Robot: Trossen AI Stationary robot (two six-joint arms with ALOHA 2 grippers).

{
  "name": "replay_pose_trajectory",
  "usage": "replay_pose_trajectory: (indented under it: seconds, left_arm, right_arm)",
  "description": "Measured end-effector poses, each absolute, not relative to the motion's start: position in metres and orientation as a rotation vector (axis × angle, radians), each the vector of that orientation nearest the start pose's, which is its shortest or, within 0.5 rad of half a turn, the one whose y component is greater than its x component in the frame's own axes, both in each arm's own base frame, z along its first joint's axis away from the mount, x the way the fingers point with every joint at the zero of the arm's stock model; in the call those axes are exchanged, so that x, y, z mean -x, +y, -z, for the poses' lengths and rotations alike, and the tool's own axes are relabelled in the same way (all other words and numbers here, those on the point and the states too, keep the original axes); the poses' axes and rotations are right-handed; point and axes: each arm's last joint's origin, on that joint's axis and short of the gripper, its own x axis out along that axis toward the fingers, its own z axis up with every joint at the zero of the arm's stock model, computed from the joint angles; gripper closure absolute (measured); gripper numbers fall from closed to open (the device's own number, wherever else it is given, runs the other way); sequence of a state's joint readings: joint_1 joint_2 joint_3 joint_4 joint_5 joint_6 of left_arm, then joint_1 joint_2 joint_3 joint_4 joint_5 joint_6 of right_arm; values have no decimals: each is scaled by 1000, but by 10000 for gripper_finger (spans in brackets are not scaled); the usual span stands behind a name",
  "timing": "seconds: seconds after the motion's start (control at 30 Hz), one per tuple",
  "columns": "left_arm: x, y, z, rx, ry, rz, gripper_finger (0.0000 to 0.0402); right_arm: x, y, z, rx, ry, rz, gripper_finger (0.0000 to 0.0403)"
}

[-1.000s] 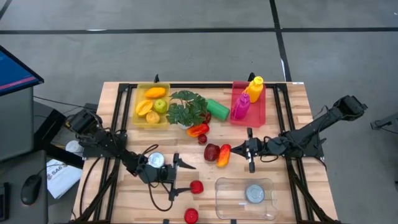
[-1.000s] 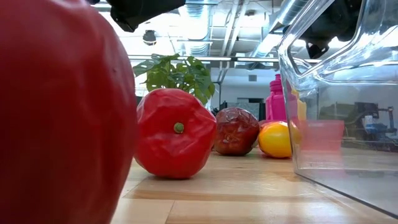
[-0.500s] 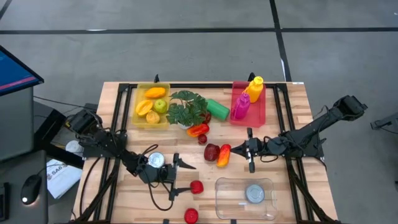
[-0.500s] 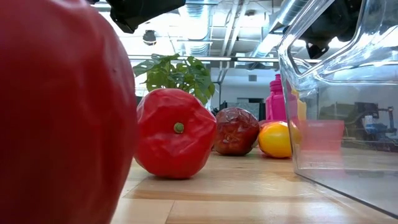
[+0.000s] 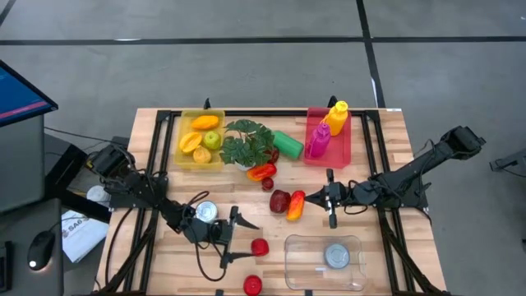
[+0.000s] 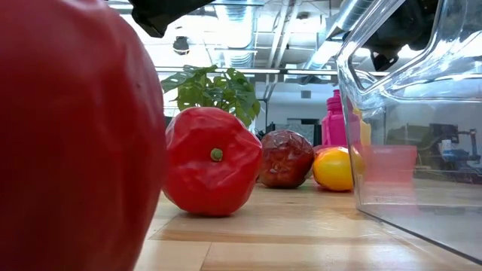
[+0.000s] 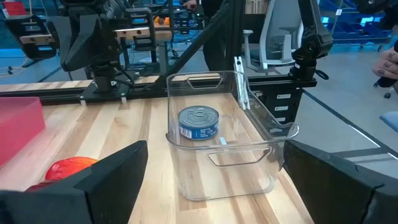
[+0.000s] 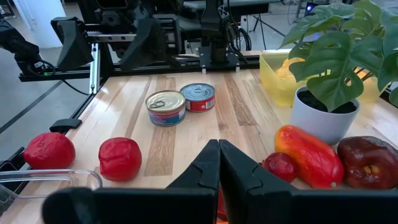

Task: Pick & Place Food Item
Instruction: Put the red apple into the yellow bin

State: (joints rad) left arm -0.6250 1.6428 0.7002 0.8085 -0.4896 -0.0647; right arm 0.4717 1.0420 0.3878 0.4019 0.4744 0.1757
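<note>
A red tomato (image 5: 260, 247) lies on the wooden table just right of my left gripper (image 5: 242, 238), which is open, with its fingers apart and nothing between them. A second red tomato (image 5: 252, 284) lies at the near edge. The clear container (image 5: 306, 265) holds a blue can (image 7: 199, 122). My right gripper (image 5: 330, 205) hovers shut beside a red-yellow pepper (image 5: 296, 204) and a dark red fruit (image 5: 279, 200), touching neither. In the right wrist view its shut fingers (image 8: 208, 163) point over the table toward the two cans.
Two cans (image 8: 166, 107) stand by the left arm. A potted plant (image 5: 246, 141), a green can (image 5: 288, 144), a red-orange pepper (image 5: 261, 171) and a small red fruit (image 5: 267, 183) sit mid-table. At the far edge are a yellow fruit bin (image 5: 182, 160) and a pink bottle bin (image 5: 343, 154).
</note>
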Motion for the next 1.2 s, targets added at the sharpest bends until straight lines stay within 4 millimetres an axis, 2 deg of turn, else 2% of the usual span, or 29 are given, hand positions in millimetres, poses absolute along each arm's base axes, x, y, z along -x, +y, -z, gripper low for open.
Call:
replay_pose_trajectory:
  seconds: [0.33,0.9,1.03,1.2]
  left_arm:
    - [-272,-177,-191,-7,119,125,4]
    - [-272,-176,-191,-4,121,120,2]
    - [-272,-175,-184,-16,189,113,2]
    - [-272,-169,-173,72,297,71,2]
  right_arm:
    - [-192,83,-207,-60,223,23,403]
    - [-192,83,-207,-60,223,23,403]
    - [-192,83,-207,-60,223,23,403]
    - [-192,83,-207,-60,223,23,403]
